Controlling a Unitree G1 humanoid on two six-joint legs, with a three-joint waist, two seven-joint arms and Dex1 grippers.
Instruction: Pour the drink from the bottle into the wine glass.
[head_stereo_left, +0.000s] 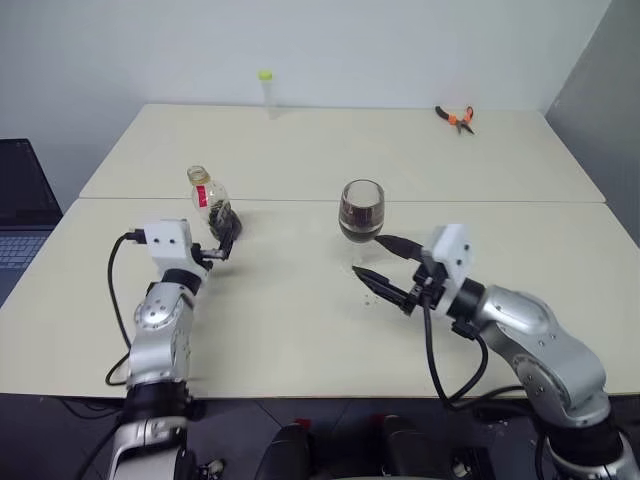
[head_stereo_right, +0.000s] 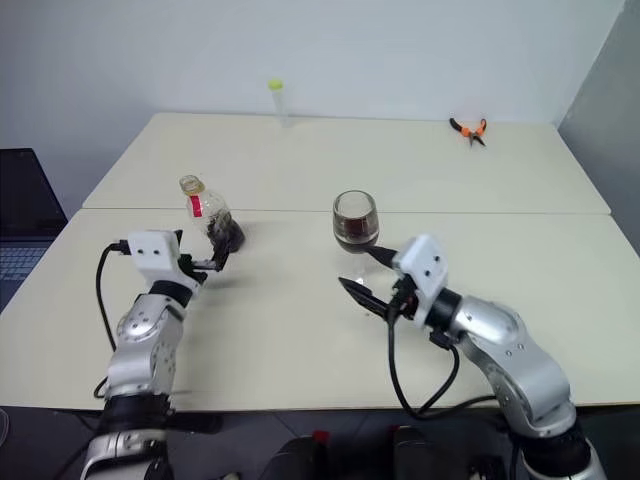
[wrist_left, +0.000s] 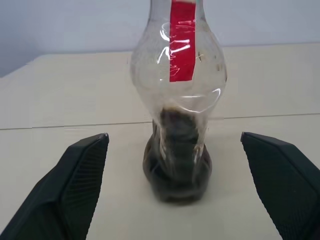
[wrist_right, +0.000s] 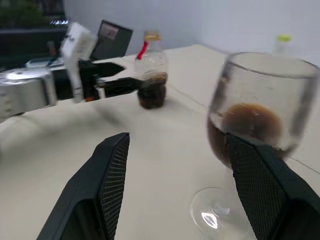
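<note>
Thin plastic bottle (wrist_left: 176, 100), nearly drained, light and crushable: grip its waist. It stands on counter (head_stereo_left: 300, 320) between wide left end effector (wrist_left: 175, 190). Right end effector (head_stereo_left: 388, 268) gapes beside fragile glass (head_stereo_left: 361, 210).

- The bottle (wrist_left: 176, 100) loses its neck and mouth past the frame edge in the left wrist view.
- In the head views, the left gripper (head_stereo_left: 226, 238) hides the bottle's lower body.
- The wine glass (wrist_right: 260, 130) is blurred in the right wrist view; a black finger (wrist_right: 272, 195) hides part of its foot.
- The orange-handled tool (head_stereo_left: 455, 117), possibly pliers, is too small to identify.
</note>
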